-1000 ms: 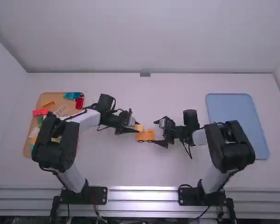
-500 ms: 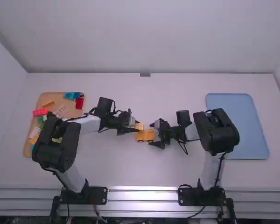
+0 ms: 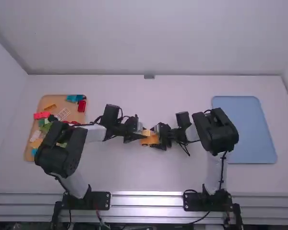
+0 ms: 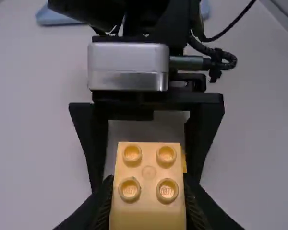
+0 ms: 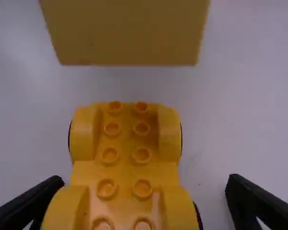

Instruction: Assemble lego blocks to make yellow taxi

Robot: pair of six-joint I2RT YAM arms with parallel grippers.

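Observation:
In the high view my left gripper (image 3: 141, 132) and my right gripper (image 3: 154, 137) face each other mid-table. A yellow block (image 3: 146, 132) sits in the left one, near the orange-yellow wheeled base (image 3: 149, 141). The left wrist view has my left gripper (image 4: 149, 206) shut on the studded yellow block (image 4: 149, 172), the other arm's fingers beyond it. In the right wrist view the wheeled base (image 5: 125, 167) lies on the table between the parted fingers of my right gripper (image 5: 146, 191); the block (image 5: 127, 33) is over the table beyond the base's far end.
A tan tray (image 3: 62, 101) with several coloured blocks stands at the left, partly under the left arm. To the right lies a blue tray (image 3: 252, 129), with the right arm's elbow at its near-left edge.
My right gripper has moved left, its fingers now around the wheeled base. My left gripper has shifted slightly right with the yellow block still held.

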